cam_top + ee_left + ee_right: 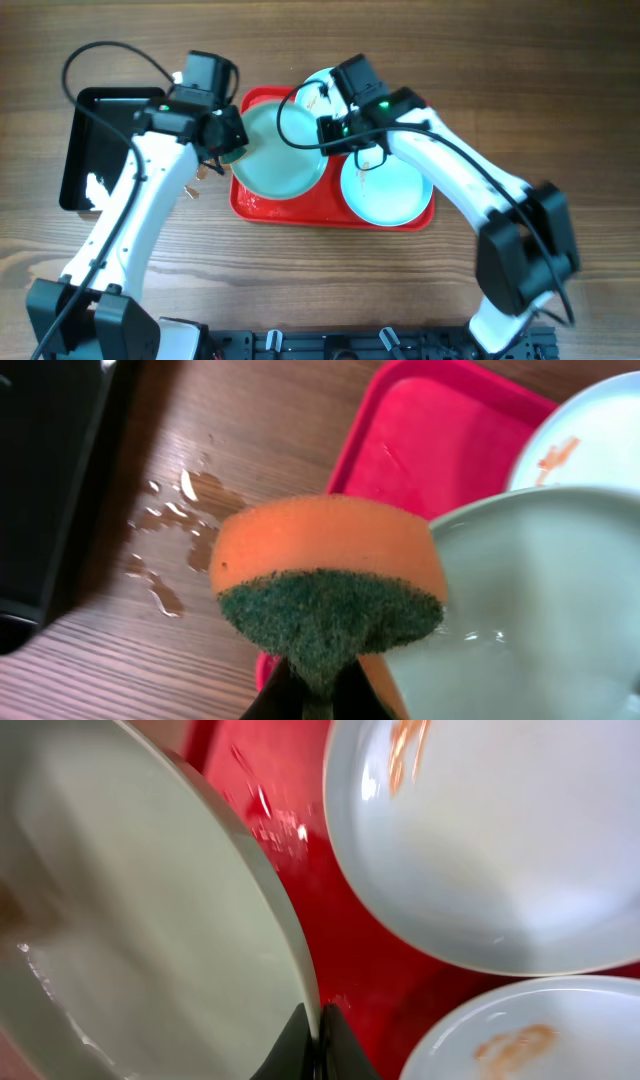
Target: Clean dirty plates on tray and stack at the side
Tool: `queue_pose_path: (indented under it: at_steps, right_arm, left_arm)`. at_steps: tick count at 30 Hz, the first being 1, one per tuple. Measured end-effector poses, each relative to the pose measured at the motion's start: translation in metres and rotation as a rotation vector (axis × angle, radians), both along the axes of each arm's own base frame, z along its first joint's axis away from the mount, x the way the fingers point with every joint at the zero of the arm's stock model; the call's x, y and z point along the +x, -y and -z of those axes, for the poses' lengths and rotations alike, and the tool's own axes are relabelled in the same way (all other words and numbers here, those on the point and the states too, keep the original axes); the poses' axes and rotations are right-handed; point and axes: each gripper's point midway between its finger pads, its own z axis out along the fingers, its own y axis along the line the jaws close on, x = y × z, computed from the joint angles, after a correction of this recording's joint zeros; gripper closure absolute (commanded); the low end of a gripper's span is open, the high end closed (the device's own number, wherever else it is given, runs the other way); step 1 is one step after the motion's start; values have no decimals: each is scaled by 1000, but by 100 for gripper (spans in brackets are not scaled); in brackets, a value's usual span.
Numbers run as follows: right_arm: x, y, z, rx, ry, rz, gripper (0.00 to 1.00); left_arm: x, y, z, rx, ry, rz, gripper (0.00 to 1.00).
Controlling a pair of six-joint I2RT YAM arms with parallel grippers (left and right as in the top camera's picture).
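**Step in hand (judged):** scrubbing the first of three plates.
- Your right end effector [316, 1045] is clamped on the rim of the pale mint round shallow plate [285, 155]. It holds the plate tilted over the left half of the large red rectangular plastic tray [270, 208].
- Your left end effector [315, 698] is pinched on the orange foam sponge with the green scouring face [330, 560].
- The sponge sits at that plate's left rim. Touching or just short of it: cannot tell.
- The plate's face looks wet, and no smears show on it in the wrist views.

**Progress (judged):** early.
- Two white round plates lie flat in the tray, one at the near right [385, 190] and one at the far end [490, 840].
- Both carry brown-orange smears.
- Nothing is stacked at the side yet.

**Next move calls for:**
- Sweep the scouring face across the tilted plate while the right grip stays firm. A rim pinch on a wet plate may slip under side load, so press lightly.
- Then carry the plate out over the tray's low rim.

**Edges and room:**
- The held rim runs close past the far plate, with only a strip of red tray between them.
- To the left, water drops [165, 545] lie on the wooden worktop [520, 90], and the black glossy rectangular tray [100, 140] sits just beyond them.
- The widest open worktop is to the right of the red tray and in front of it.
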Motion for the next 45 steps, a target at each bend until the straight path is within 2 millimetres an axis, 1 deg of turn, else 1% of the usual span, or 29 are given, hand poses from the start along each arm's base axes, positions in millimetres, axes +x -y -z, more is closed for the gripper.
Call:
queue_pose_path:
  at_steps: [1, 2, 4, 5, 9, 16, 20, 23, 26, 29, 33, 34, 36, 41, 45]
  right_arm:
    - [3, 3, -14, -3, 41, 9, 96]
    - [4, 7, -24, -12, 70, 18, 96]
    - [5, 19, -39, -54, 120, 44, 95]
    - [7, 29, -47, -90, 154, 68, 96]
    - [15, 49, -56, -186, 230, 107, 96]
    - [32, 85, -62, -370, 331, 214, 95]
    - [37, 100, -69, -471, 390, 263, 95]
    - [35, 99, -76, -544, 446, 269, 96]
    - [30, 89, -83, -602, 506, 259, 96]
    - [21, 74, -91, -656, 569, 219, 96]
    - [7, 58, -101, -724, 640, 179, 96]
    - [5, 55, -103, -735, 653, 173, 96]
    - [1, 51, -108, -765, 688, 169, 96]
    - [-6, 47, -117, -832, 743, 148, 96]
    - [-8, 45, -121, -852, 761, 140, 96]
  left_arm:
    - [-1, 0, 1, -22, -11, 0, 96]
    - [-4, 2, 2, -44, -24, 2, 96]
    - [-7, 7, 3, -78, -41, 12, 96]
    - [-8, 11, 3, -101, -47, 21, 96]
    - [-10, 16, 3, -127, -55, 32, 96]
    - [-10, 18, 3, -141, -59, 37, 96]
    - [-10, 19, 9, -140, -77, 37, 96]
    - [-9, 22, 18, -152, -96, 41, 96]
    - [-8, 30, 29, -192, -108, 57, 96]
    - [-9, 38, 37, -221, -119, 76, 96]
    - [-8, 48, 37, -236, -112, 103, 96]
    - [-9, 53, 37, -240, -112, 118, 96]
    - [-10, 56, 37, -237, -113, 126, 96]
    - [-10, 55, 37, -231, -112, 124, 96]
    - [-10, 55, 37, -230, -112, 125, 96]
